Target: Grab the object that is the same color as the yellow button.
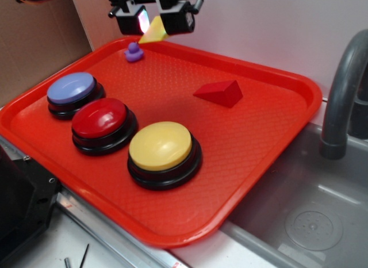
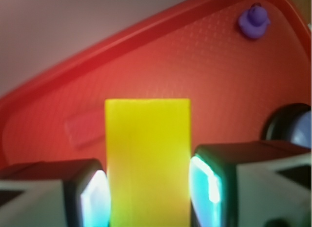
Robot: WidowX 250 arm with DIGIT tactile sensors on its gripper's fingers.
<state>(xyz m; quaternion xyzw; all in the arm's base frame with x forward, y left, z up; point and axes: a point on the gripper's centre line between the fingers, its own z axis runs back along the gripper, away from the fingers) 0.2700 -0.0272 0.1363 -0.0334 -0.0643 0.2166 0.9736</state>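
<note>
**Yellow wedge held above the tray**

The gripper (image 1: 154, 23) is clamped on the yellow wedge (image 2: 147, 159), raised over the red tray (image 1: 276, 130) near the purple duck (image 1: 134, 52). Its sloping face could slide between the pads, dropping it onto the tray.

On the tray (image 1: 287, 115) three buttons stand in a row along its near left side, the yellow button (image 1: 161, 146) nearest. A red wedge (image 1: 219, 93) lies right of centre; the duck (image 1: 134, 53) sits at the far edge (just beside the gripper (image 1: 154, 22)). A sink (image 1: 310, 222) lies to the right.
</note>
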